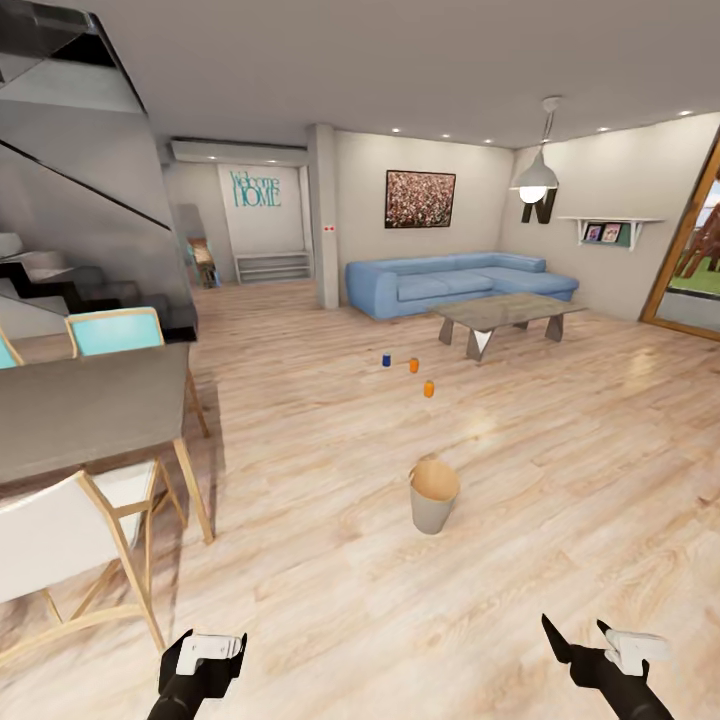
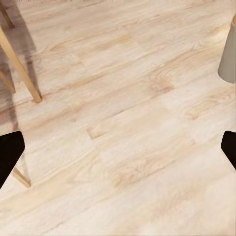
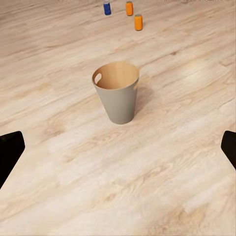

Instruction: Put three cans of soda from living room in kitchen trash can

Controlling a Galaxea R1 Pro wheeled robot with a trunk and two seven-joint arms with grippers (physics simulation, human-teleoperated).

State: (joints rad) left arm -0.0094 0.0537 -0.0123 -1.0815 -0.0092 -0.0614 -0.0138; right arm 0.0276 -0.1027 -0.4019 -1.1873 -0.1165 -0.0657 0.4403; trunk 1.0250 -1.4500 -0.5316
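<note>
Three cans of soda stand upright on the wood floor in front of the coffee table: a dark blue one [image 1: 386,360] [image 3: 107,8], an orange one [image 1: 414,365] [image 3: 129,8] and a second orange one [image 1: 429,389] [image 3: 138,22] a little nearer. The tash can [image 1: 433,496] [image 3: 118,96], grey outside and orange-brown inside, stands empty on the floor between me and the cans; its side shows in the left wrist view [image 2: 227,59]. My left gripper [image 1: 205,652] [image 2: 118,152] and right gripper [image 1: 578,635] [image 3: 118,152] hang low and open, holding nothing.
A grey dining table [image 1: 80,410] with wooden chairs [image 1: 70,545] stands at the left; chair legs [image 2: 19,64] are near my left gripper. A blue sofa [image 1: 460,283] and a low coffee table [image 1: 505,318] sit beyond the cans. Stairs [image 1: 80,280] rise at far left.
</note>
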